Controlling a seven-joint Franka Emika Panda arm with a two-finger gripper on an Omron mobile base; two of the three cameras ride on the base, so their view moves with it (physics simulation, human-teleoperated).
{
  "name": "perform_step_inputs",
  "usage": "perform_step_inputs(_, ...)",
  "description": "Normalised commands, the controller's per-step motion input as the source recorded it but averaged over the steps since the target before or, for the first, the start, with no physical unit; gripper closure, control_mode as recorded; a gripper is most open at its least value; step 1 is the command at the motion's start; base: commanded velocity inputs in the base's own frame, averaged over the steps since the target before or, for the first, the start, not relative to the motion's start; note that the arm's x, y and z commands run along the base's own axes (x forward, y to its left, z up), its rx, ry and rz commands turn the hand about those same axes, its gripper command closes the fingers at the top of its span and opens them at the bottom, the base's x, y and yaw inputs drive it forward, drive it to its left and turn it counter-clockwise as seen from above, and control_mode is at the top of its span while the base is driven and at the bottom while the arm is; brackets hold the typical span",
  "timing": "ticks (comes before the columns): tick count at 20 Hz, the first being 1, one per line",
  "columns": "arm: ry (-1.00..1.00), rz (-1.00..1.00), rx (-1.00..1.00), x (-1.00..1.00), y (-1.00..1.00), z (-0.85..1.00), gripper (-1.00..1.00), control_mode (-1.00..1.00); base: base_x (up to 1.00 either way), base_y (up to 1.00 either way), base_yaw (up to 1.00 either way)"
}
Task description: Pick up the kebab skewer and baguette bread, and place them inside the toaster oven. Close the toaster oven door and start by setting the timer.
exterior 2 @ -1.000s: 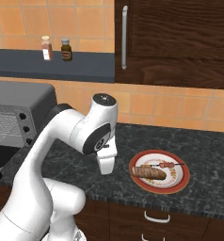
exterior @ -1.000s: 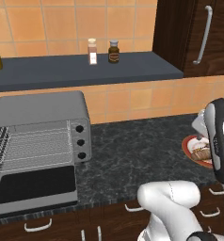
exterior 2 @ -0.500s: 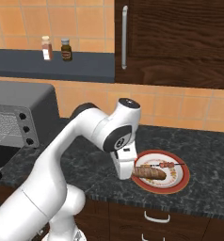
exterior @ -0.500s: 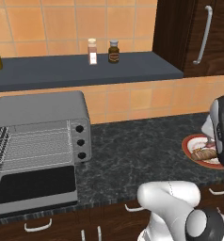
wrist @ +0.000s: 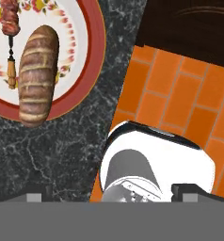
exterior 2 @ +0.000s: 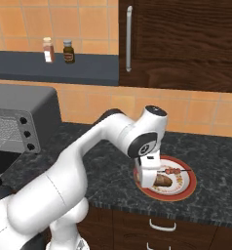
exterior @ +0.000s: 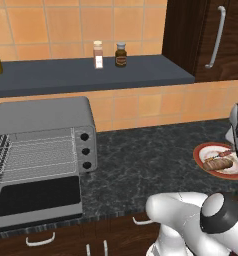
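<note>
My gripper (exterior 2: 151, 183) jaws wide, nothing held, over plate (exterior 2: 185, 188). First pick not done. Next: drop onto kebab skewer (wrist: 10, 28), 12 o'clock of baguette bread (wrist: 37, 73).

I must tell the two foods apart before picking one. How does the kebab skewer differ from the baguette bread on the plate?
The kebab skewer is a thin stick with small reddish meat chunks; the baguette bread is one thick brown loaf with paler slashes. The skewer lies fully on the plate; the baguette's end reaches over the red rim. Both lie flat, side by side, on the same plate.
</note>
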Motion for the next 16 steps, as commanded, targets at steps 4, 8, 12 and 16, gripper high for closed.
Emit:
perform_step_inputs(4,0.00,-0.05,0.00,0.28,0.00,-0.39,-1.00,-1.00,0.00,0.00,0.00)
perform_step_inputs(8,0.00,-0.04,0.00,0.33,-0.07,-0.47,-1.00,-1.00,0.00,0.00,0.00)
perform_step_inputs(12,0.00,-0.07,-0.01,0.30,-0.16,-0.34,-1.00,-1.00,0.00,0.00,0.00)
perform_step_inputs(16,0.00,-0.10,-0.02,0.09,-0.28,-0.17,-1.00,-1.00,0.00,0.00,0.00)
